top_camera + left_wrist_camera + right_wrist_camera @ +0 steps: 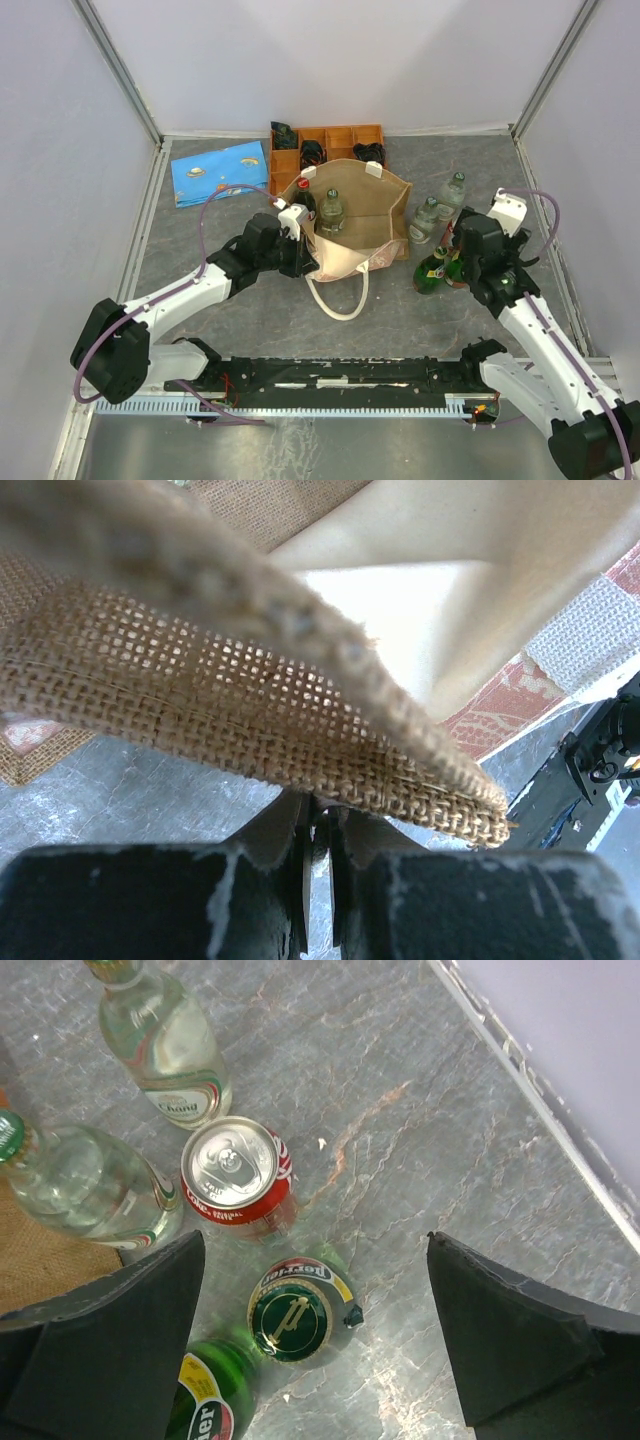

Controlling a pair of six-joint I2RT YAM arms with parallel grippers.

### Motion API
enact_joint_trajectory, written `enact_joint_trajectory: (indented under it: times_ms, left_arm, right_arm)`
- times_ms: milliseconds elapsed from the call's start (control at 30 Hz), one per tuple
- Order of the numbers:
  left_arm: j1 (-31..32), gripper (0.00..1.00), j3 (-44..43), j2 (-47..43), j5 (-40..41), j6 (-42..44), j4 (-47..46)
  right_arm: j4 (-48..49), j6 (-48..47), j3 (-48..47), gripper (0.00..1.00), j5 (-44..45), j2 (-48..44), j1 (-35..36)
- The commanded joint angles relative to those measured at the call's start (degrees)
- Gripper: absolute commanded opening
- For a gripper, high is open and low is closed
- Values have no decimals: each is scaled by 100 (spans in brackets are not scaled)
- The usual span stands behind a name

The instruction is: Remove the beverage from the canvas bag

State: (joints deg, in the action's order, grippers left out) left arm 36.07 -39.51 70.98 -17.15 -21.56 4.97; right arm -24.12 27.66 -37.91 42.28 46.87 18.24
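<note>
The tan canvas bag (372,208) stands open in the middle of the table, one cream handle hanging forward. Inside it stand a clear bottle (330,212) and a dark bottle with a red cap (303,194). My left gripper (296,240) is shut on the bag's left rim; the left wrist view shows its jaws (325,825) pinching the burlap edge (250,710). My right gripper (459,262) is open and empty, right of the bag. In the right wrist view it (315,1245) hovers over a green Perrier bottle (290,1312) standing on the table.
Right of the bag stand a second green bottle (205,1400), a red Coke can (235,1175) and two clear bottles (165,1045) (80,1185). An orange compartmented tray (330,143) sits behind the bag, a blue cloth (220,172) at back left. The enclosure wall is close on the right.
</note>
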Motion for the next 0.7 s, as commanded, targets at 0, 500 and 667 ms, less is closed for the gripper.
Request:
enact_joint_trajectory:
  times_ms: [0, 500, 667]
  left_arm:
    - [26, 3, -21, 106, -143, 170, 628]
    - [23, 3, 99, -98, 144, -131, 652]
    - [22, 3, 101, -159, 250, -173, 650]
  right_arm:
    - [-195, -290, -712, 99, 138, -151, -17]
    - [-306, -1367, -3724, 98, -514, 1665, 2064]
    - [-331, -1226, -4295, 93, -1041, 2798, 2664]
